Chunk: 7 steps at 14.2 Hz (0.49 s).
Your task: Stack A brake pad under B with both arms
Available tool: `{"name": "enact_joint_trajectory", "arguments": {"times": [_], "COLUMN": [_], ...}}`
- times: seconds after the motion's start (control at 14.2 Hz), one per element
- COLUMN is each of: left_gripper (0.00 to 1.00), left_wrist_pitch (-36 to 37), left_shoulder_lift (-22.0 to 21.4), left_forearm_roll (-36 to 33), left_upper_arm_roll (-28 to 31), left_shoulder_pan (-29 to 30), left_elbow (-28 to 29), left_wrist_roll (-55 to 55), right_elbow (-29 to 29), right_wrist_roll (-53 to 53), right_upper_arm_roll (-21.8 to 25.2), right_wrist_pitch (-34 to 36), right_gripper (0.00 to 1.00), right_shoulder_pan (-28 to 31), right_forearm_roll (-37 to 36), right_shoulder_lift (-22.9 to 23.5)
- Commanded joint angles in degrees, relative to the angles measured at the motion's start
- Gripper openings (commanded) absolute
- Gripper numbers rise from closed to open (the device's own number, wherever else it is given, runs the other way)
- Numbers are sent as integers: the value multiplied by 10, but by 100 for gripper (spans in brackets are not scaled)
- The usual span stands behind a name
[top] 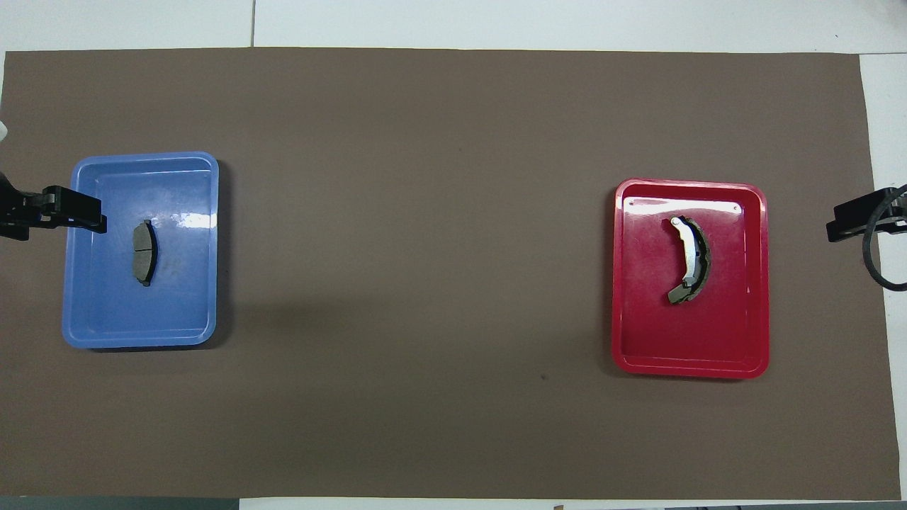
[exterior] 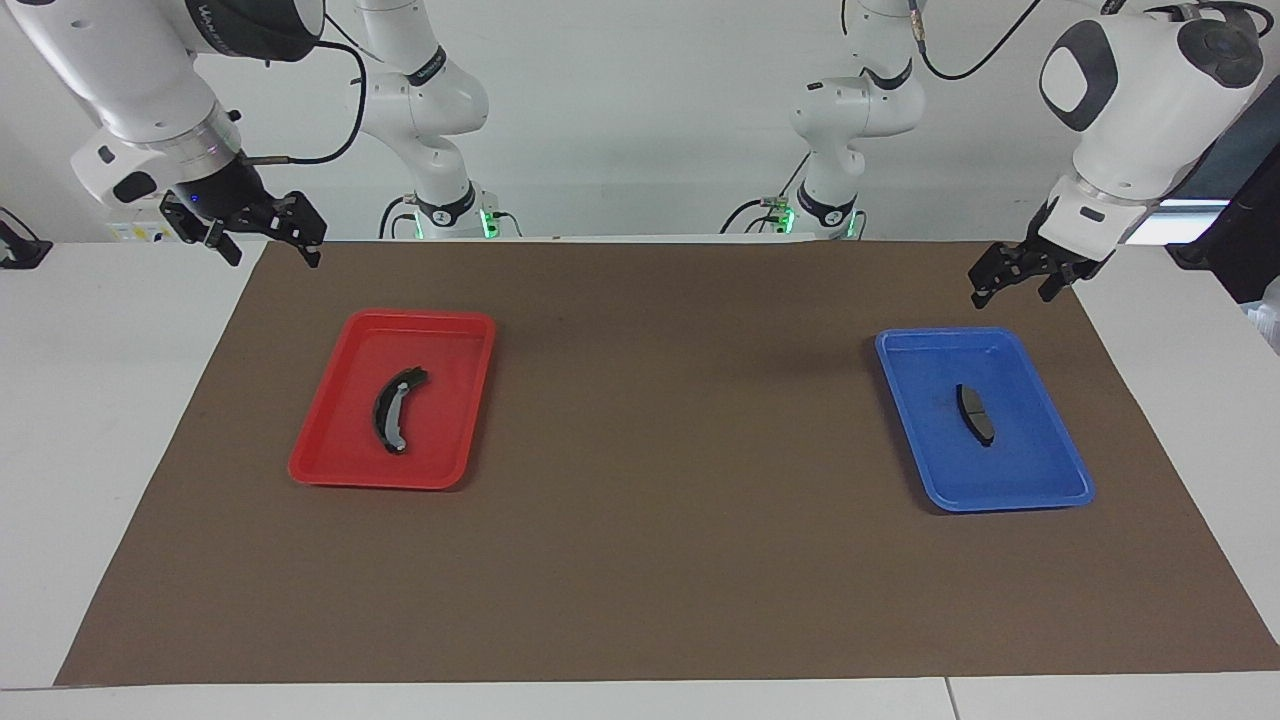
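The short dark grey A brake pad (exterior: 975, 413) lies in a blue tray (exterior: 1010, 500) toward the left arm's end of the table. The long curved B pad (exterior: 395, 410) with a light grey strip lies in a red tray (exterior: 370, 478) toward the right arm's end. My left gripper (exterior: 1012, 290) is open and empty, raised over the blue tray's outer edge. My right gripper (exterior: 275, 255) is open and empty, raised over the mat's edge beside the red tray. In the overhead view, A (top: 144, 252), B (top: 691, 260), the left gripper (top: 88, 216) and the right gripper (top: 840, 230) all show.
A brown mat (exterior: 660, 520) covers the table between the blue tray (top: 142, 159) and the red tray (top: 691, 185). White table surface (exterior: 80, 420) borders the mat at both ends. A black cable loop (top: 875, 262) hangs by the right gripper.
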State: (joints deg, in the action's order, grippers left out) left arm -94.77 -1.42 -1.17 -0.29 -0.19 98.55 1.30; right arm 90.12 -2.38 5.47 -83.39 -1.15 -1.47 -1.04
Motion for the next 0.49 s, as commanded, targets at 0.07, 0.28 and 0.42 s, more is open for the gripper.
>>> {"name": "enact_joint_trajectory", "arguments": {"times": [0.07, 0.28, 0.42], "left_gripper": [100, 100, 100], "left_wrist_pitch": [-8, -22, -24], "left_shoulder_lift": [-19, -18, -17], "left_forearm_roll": [-5, -4, -2], "left_upper_arm_roll": [0, 0, 0], "left_shoulder_pan": [5, 5, 5], "left_elbow": [20, 18, 17], "left_wrist_roll": [0, -1, -1], "right_elbow": [10, 15, 16], "right_wrist_roll": [-11, -9, -9], "right_upper_arm_roll": [-4, -4, -4], "right_wrist_pitch": [-9, -8, -9], "right_gripper": [99, 99, 99], "right_shoulder_pan": [2, 2, 2], "right_forearm_roll": [-5, -3, -3], "right_shoulder_lift": [-9, -11, -12]}}
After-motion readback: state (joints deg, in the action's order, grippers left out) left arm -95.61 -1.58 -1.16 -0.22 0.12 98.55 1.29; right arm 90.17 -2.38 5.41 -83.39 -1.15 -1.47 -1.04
